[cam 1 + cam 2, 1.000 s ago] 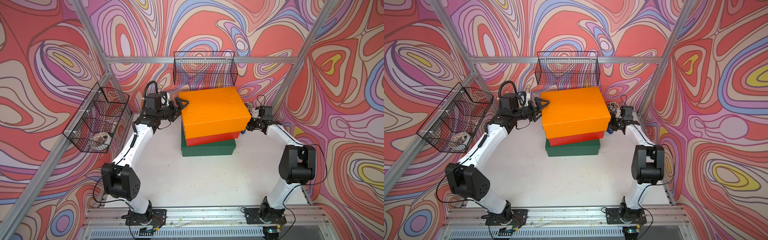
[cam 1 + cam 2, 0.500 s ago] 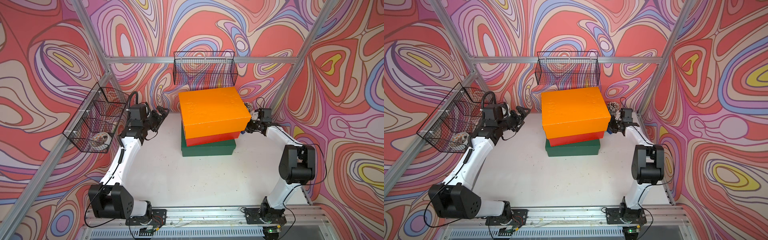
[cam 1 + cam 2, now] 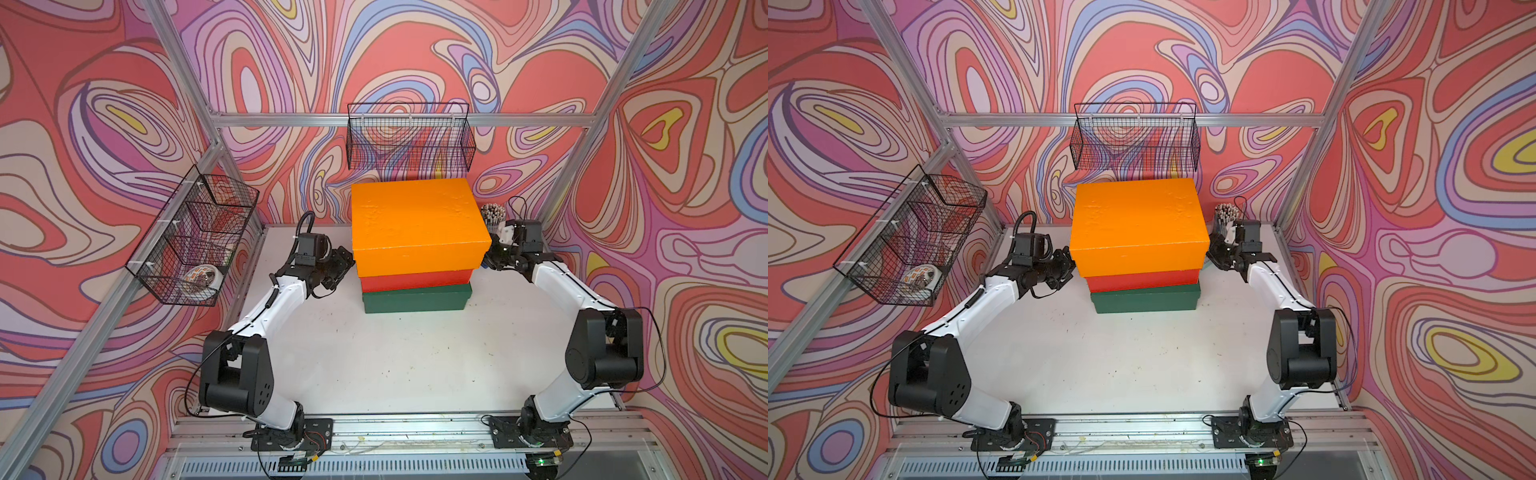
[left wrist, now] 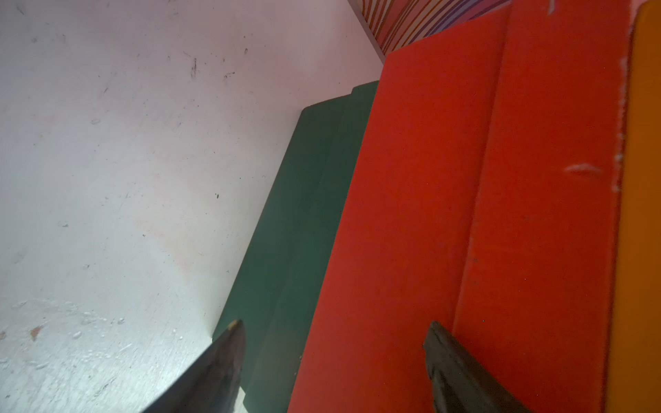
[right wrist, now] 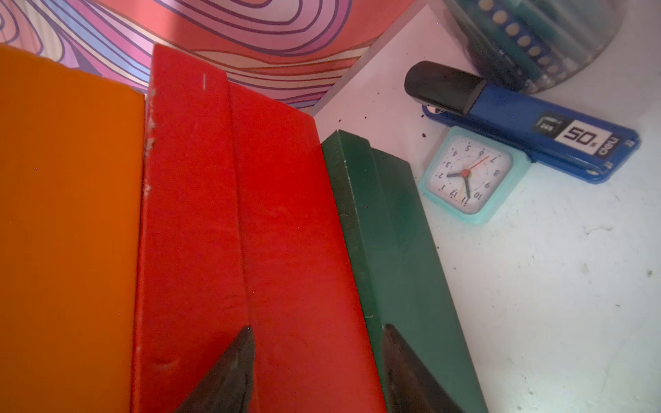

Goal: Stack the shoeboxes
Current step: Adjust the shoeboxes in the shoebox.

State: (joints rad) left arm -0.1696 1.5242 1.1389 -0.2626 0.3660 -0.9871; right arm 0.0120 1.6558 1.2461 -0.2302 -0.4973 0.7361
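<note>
Stacked shoeboxes (image 5: 279,232) beside clock (image 5: 468,175)

My left fingers (image 4: 221,368) are swinging back in after backing right off, now sitting low beside the red shoebox (image 3: 415,279) instead of up at the far corner of the orange shoebox (image 3: 415,220), and they're closing up some.

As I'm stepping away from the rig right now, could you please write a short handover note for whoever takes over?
Left hand: open, empty, beside the stack.
Right hand: open, empty, at the opposite side.
Boxes: green box on the table, red box on it, orange box on top.
Done: all three stacked.
To do: probably only backing both arms away; mind the clock and stapler near the right hand.
</note>
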